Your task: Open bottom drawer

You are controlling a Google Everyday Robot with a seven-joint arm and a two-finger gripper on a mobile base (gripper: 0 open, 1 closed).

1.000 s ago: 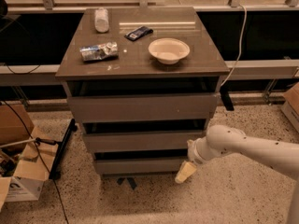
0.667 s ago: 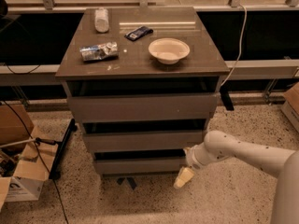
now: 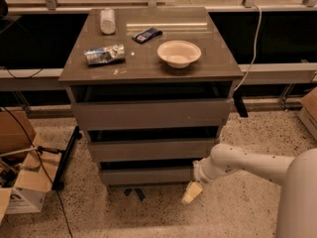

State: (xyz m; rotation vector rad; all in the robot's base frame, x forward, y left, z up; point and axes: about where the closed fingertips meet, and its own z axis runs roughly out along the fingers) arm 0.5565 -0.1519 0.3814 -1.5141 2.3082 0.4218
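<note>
The bottom drawer (image 3: 146, 175) is the lowest and narrowest of three grey-brown flat drawer fronts in a cabinet; a dark gap shows above its front panel. My gripper (image 3: 192, 192) hangs at the end of the white arm (image 3: 247, 163), just right of and below the bottom drawer's right end, near the floor. One pale finger (image 3: 191, 193) points down and left. The gripper holds nothing that I can see.
The cabinet top (image 3: 148, 63) carries a white bowl (image 3: 179, 52), a crumpled bag (image 3: 104, 54), a dark packet (image 3: 147, 34) and a cup (image 3: 107, 20). Cardboard boxes (image 3: 22, 195) lie on the floor at left. A cable (image 3: 250, 53) hangs at right.
My gripper and arm have moved mainly down, and a little to the left. The drawers look unchanged.
</note>
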